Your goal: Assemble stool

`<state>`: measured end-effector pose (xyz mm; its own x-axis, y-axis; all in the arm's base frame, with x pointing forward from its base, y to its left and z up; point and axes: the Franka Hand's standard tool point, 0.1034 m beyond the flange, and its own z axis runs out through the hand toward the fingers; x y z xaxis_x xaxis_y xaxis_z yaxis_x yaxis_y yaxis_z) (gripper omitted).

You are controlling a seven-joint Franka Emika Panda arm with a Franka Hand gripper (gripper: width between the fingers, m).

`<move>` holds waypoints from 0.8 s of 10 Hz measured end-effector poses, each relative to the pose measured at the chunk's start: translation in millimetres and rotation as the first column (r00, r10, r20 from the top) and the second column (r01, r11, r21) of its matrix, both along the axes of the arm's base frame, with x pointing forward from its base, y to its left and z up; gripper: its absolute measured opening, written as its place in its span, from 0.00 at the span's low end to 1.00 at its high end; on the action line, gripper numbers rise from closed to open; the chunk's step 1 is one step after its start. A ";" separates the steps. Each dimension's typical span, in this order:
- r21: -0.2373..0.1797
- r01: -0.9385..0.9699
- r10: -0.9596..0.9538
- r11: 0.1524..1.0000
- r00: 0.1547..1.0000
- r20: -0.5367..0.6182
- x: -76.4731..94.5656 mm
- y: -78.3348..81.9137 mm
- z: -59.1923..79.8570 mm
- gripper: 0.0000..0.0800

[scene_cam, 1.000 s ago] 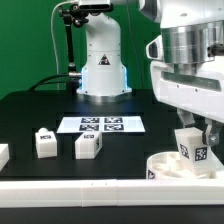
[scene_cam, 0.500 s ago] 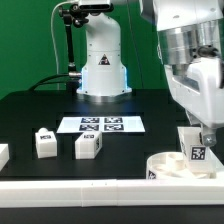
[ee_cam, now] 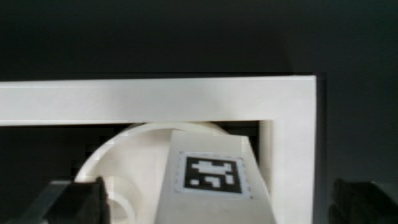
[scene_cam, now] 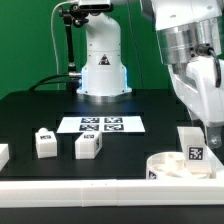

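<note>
Stool: part-built, at the exterior view's right front of the counter. Just the seat with one leg standing on it.
Seat position: tucked against the rail, in its corner per the wrist view.
Leg: looks upright, tag facing the camera. Can't tell whether it's fully seated in its socket.
Pincer: released, jaws spread with a gap each side of the leg, grasping nothing.
Loose legs: on the counter at the exterior view's left, well apart from the seat, in front of the marker board.
Risk 1: the fingers straddle the leg closely. Any sideways drift on the way up would clip it and tip it or pull it out.
Risk 2: if the leg is only half home, nothing holds it. A bump to the seat would topple it.
Risk 3: nothing visibly clamps the seat. Pressing or twisting in the next leg could spin it or slide it along the rail.
Risk 4: a low sweep toward the loose legs could catch the standing leg, so go up before going across.
</note>
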<state>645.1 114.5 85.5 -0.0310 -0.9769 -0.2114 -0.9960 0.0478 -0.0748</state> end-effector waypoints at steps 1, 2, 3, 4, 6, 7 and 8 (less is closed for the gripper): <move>0.012 0.002 -0.002 1.000 1.000 0.024 2.3 -0.3 6.3 0.80; 0.014 -0.031 0.030 0.999 0.999 0.038 4.1 1.1 13.8 0.81; 0.014 -0.032 0.032 0.999 0.999 0.036 3.5 1.5 12.0 0.81; 0.013 -0.041 0.041 0.999 0.999 0.036 3.2 1.6 10.7 0.81; -0.015 -0.227 0.227 0.974 0.971 0.075 3.1 1.6 10.5 0.81; -0.026 -0.328 0.329 0.944 0.942 0.063 -1.3 3.1 9.5 0.81; -0.051 -0.450 0.453 0.891 0.888 0.073 -1.6 3.2 10.4 0.81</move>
